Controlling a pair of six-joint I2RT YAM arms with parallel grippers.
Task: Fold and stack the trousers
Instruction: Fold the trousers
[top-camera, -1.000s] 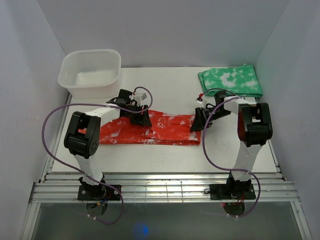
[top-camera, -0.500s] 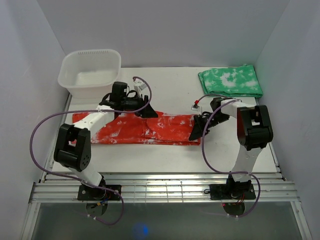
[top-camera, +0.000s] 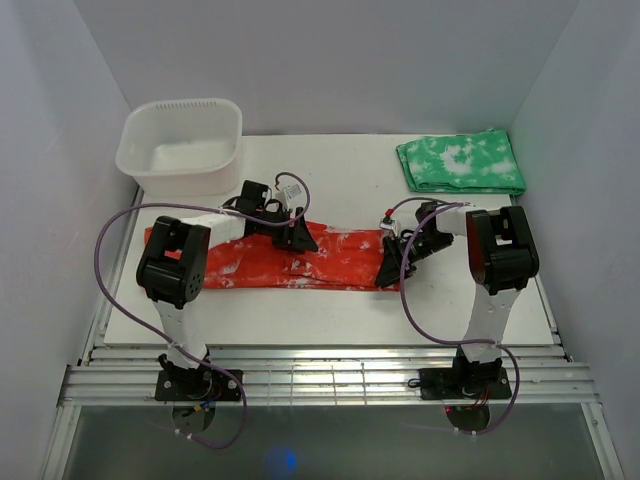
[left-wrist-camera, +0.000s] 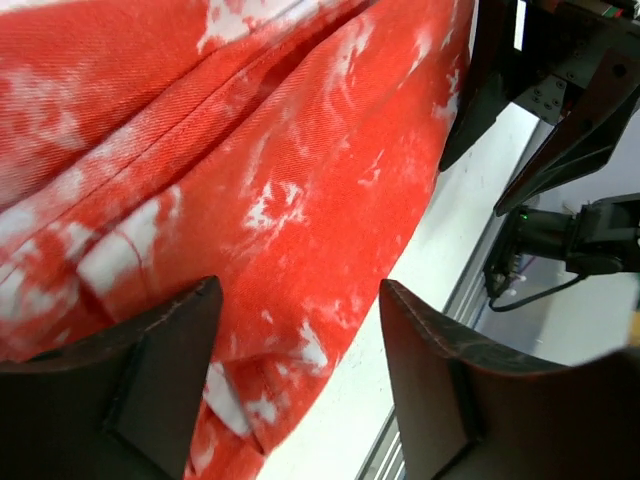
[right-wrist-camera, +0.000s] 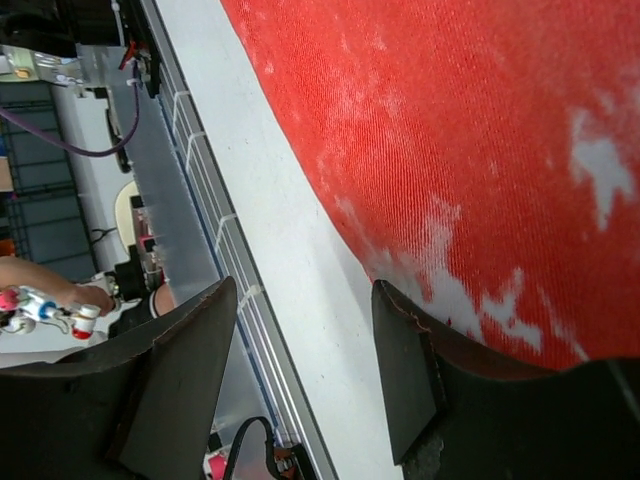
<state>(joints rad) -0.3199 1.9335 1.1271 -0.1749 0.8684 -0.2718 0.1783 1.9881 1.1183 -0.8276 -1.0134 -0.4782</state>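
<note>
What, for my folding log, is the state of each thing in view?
trousers: lying flat in one long strip, not yet stacked.
green cloth: folded, flat at the far right corner.
white tub: upright, empty.
left gripper: open, over the trousers' middle.
right gripper: open, at the trousers' right end.

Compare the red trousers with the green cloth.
The trousers are red-orange, the green cloth green. The trousers lie stretched long mid-table; the green cloth sits folded compact at the far right. The left gripper and right gripper are at the trousers, neither at the green cloth. Both have white blotches.
</note>
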